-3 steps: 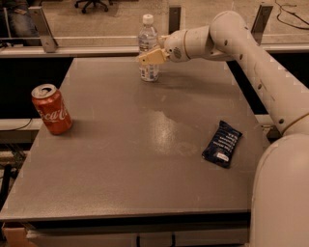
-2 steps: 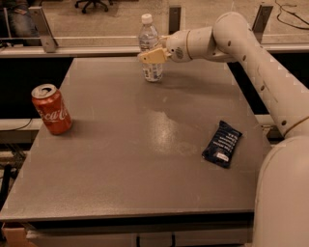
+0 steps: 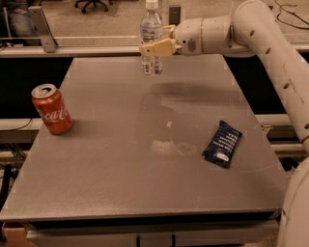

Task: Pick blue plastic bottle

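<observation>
- Red can (image 3: 51, 110): upright near the left edge of the table (image 3: 120, 193), unmoved, well apart from the action.
- Blue plastic bottle (image 3: 151, 24): sits higher than a second ago; its base now appears to hang just above the far edge, upright.
- Gripper (image 3: 155, 44): clamped on the bottle's mid-body, one finger (image 3: 159, 48) on the near side.
- Judgement: grasp holds, lift under way, so the pick is nearly done.
- Dark snack packet (image 3: 221, 144): flat at right, untouched.
- Surface: grey, matte, with a soft shadow (image 3: 178, 89) under the arm (image 3: 270, 43).
- Room: rail and chair base (image 3: 91, 4) behind.
</observation>
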`<action>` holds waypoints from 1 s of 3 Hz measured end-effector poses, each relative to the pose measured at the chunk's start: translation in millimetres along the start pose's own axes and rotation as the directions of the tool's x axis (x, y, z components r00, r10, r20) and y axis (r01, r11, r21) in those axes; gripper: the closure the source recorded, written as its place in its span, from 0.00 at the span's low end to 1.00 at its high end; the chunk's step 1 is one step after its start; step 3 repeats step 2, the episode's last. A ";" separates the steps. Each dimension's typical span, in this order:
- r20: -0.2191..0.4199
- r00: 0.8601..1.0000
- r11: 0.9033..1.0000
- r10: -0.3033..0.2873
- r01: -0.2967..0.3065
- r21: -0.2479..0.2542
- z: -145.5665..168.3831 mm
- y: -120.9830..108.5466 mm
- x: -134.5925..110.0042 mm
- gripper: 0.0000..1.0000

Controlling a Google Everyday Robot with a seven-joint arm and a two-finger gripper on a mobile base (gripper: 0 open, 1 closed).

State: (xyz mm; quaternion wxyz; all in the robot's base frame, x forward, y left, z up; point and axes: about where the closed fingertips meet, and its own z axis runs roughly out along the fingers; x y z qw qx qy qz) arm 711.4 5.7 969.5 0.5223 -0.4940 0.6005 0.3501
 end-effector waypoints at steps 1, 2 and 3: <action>0.093 0.995 0.994 0.034 -0.025 -0.103 -22.4 39.4 -33.9 1.00; 0.103 0.994 0.993 0.038 -0.026 -0.116 -20.8 42.8 -37.1 1.00; 0.103 0.994 0.993 0.038 -0.026 -0.116 -20.8 42.8 -37.1 1.00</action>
